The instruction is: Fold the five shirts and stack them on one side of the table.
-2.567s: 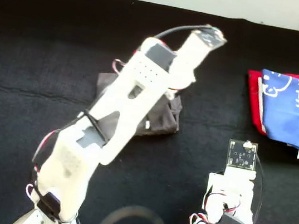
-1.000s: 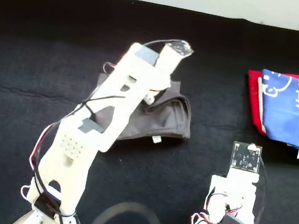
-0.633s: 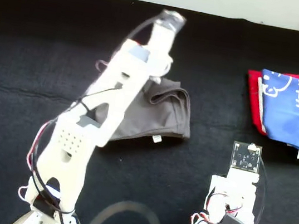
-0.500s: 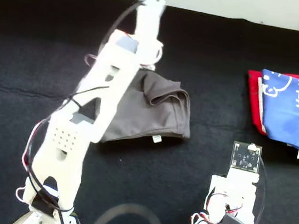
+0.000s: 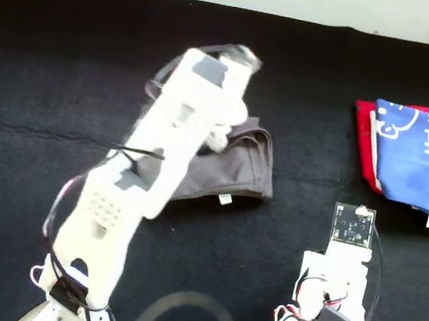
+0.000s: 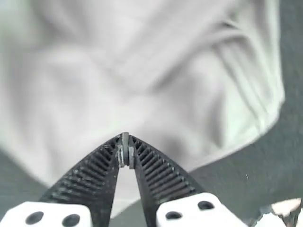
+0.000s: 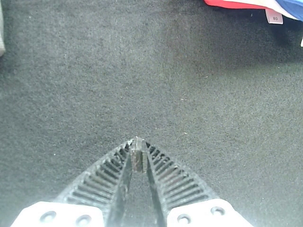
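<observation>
Black cloth over the whole table (image 5: 26,181), so soft bare ground for sliding things around.

Nearest the bases: right gripper (image 7: 138,156) parked low over bare cloth, closed tip to tip, holding nothing. Small white tag (image 7: 274,18) just ahead of it and off to one side.

Next out: left arm (image 5: 157,168) stretched diagonally over the middle of the table. Left gripper (image 6: 124,153) also pinched closed, right over the grey shirt (image 5: 237,168), no fabric visibly caught between the tips. Can't tell if touching the shirt or just hovering.

Grey shirt roughly mid-table, half folded and rumpled. Long side running across the table, left to right, with bunched folds at the end facing the pile and a little tag poking out of the near edge.

Further right and a touch farther back: blue shirt (image 5: 428,164) lying on a white shirt and a red shirt (image 5: 365,139), neat pile, hard against the right edge. Well apart from the grey one, with a bare strip of cloth between.

Guessing here: finish the fold first. Open up, grab one short end, flip it over along that long side, then carry it right.

Left arm clearly the one on the shirt, right arm nearer the pile, so maybe handy for the drop-off.

Lots of open room to the left and toward the far side. Tight only beside the pile.

Four shirts countable out of five, so roughly mid-job by my reckoning.
</observation>
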`<action>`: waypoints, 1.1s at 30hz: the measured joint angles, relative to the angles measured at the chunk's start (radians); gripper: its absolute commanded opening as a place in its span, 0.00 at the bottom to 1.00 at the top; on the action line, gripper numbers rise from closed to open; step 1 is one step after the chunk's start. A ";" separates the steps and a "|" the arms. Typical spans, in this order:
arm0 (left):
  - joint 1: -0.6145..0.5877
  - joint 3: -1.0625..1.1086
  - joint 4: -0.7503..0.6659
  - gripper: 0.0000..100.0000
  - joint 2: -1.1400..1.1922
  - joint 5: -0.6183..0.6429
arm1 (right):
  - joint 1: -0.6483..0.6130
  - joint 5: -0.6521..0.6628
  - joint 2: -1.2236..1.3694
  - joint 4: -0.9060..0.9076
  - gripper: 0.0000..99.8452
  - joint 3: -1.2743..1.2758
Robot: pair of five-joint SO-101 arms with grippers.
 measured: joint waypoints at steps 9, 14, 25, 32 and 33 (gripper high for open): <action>0.034 -0.005 -0.227 0.01 0.077 0.002 | 0.000 0.000 0.000 0.000 0.01 0.000; 0.038 -0.080 -0.394 0.01 0.083 0.002 | 0.000 0.000 0.000 0.000 0.01 0.000; -0.061 -0.104 -0.749 0.01 0.121 0.002 | 0.000 0.000 0.000 0.000 0.01 0.000; -0.097 -0.104 -0.474 0.01 0.052 0.000 | 0.000 0.000 0.000 0.000 0.01 0.000; -0.097 -0.104 -0.428 0.01 0.048 0.000 | 0.000 0.000 0.000 0.000 0.01 0.000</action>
